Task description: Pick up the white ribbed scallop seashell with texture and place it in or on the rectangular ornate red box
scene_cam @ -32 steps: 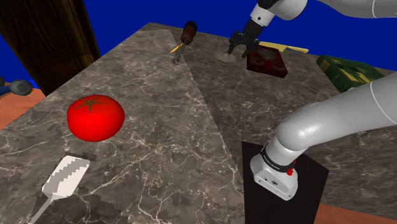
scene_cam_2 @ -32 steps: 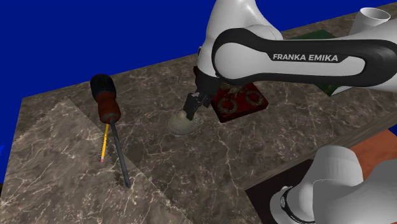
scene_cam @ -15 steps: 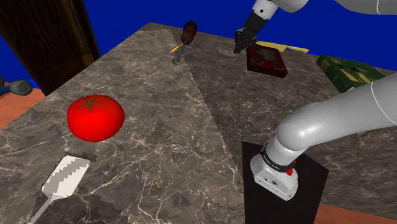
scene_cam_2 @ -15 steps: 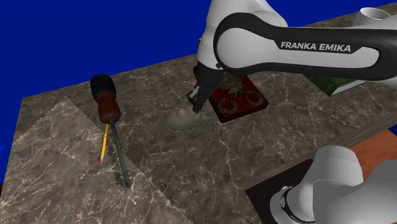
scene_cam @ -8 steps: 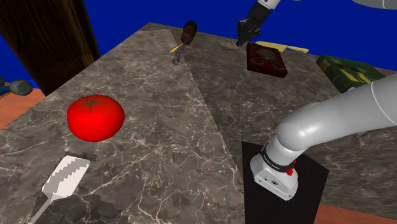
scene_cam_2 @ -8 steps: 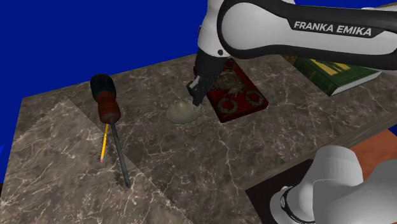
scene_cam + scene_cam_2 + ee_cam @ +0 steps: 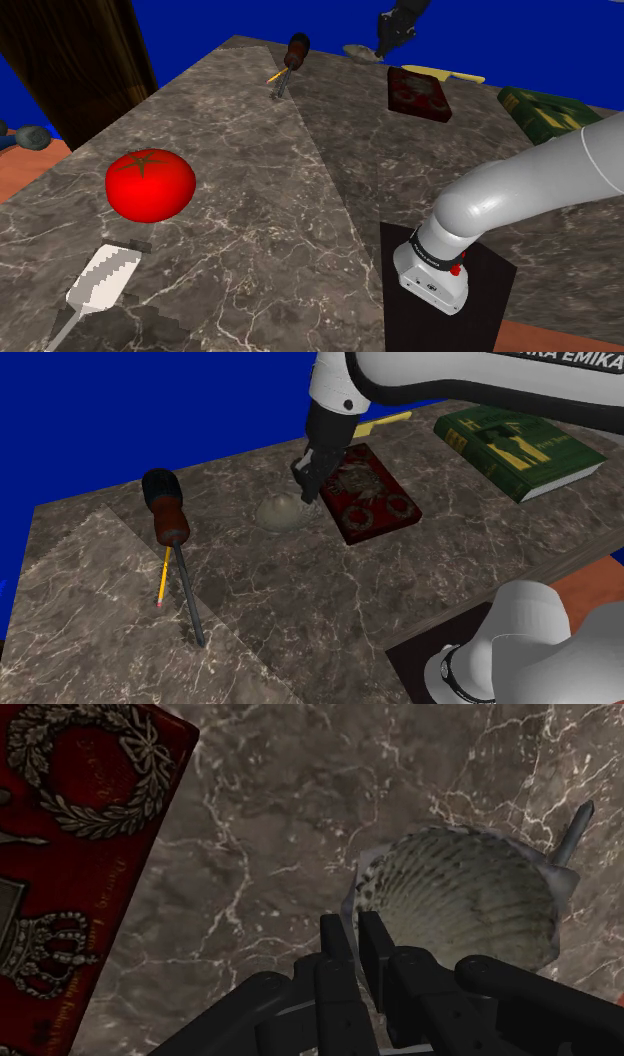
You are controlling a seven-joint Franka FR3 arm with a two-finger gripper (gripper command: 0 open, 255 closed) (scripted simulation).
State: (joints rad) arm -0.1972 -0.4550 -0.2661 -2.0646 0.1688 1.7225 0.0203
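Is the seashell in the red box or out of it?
Out. The gripper clasps the seashell by its rim, beside the red box, with bare marble between them.

Marble counter, scattered odds.
Red tomato near white spatula; pencil just beside screwdriver; green book well apart.

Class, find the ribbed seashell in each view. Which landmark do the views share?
Shoulder view: seashell near the top edge, just left of the gripper.
Second exterior view: seashell at centre, left of the red box.
Wrist view: seashell at the gripper's fingertips.
Shared landmark: red box.
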